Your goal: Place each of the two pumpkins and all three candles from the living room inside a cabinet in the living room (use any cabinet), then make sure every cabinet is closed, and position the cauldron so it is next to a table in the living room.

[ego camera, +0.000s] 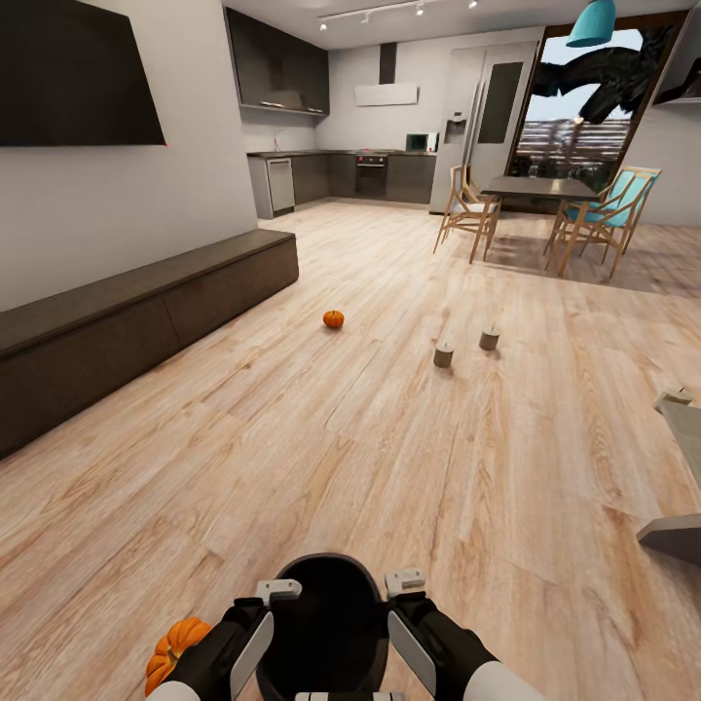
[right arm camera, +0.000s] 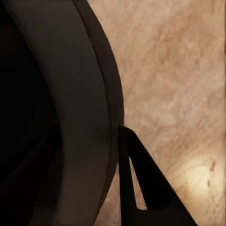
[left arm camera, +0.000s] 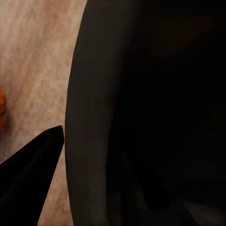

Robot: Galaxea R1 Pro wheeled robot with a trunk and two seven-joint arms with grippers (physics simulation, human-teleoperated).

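Observation:
A black round cauldron (ego camera: 326, 623) sits low in front of me on the plank floor. My left gripper (ego camera: 278, 590) grips its left rim and my right gripper (ego camera: 405, 582) grips its right rim, each with one finger outside the wall. The wrist views show the dark wall (left arm camera: 94, 117) (right arm camera: 80, 94) close up, with an outer finger (left arm camera: 28, 179) (right arm camera: 150, 188) beside it. One orange pumpkin (ego camera: 175, 650) lies by my left forearm. The other pumpkin (ego camera: 334, 318) lies mid-floor. Two stubby candles (ego camera: 444, 355) (ego camera: 489, 339) stand to its right. The long dark cabinet (ego camera: 146, 312) runs along the left wall, its fronts shut.
A black TV (ego camera: 78, 73) hangs above the cabinet. A dining table (ego camera: 540, 187) with wooden chairs (ego camera: 467, 209) stands at the far right, with the kitchen behind. A pale grey piece of furniture (ego camera: 677, 467) juts in at the right edge.

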